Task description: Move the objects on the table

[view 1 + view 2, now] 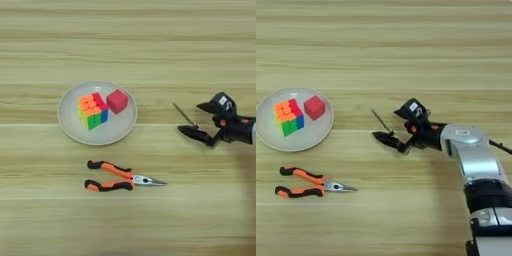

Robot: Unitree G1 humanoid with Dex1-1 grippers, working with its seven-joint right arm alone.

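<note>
A round grey plate (70,125) holds a multicoloured puzzle cube (92,110) with a small red cube (117,101) beside it on the right. Orange-and-black-handled needle-nose pliers (117,178) lie on the wooden table (128,45) in front of the plate, tips pointing right. To the right lies the thin screwdriver (184,114); only its metal shaft shows, and its handle end runs under my right gripper (385,123). The gripper has come in from the right and stands open. One black finger is behind the shaft and the other in front of it.
My silver forearm (473,155) fills the lower right of the right eye view. Bare wood stretches across the back of the table and between the plate and the gripper.
</note>
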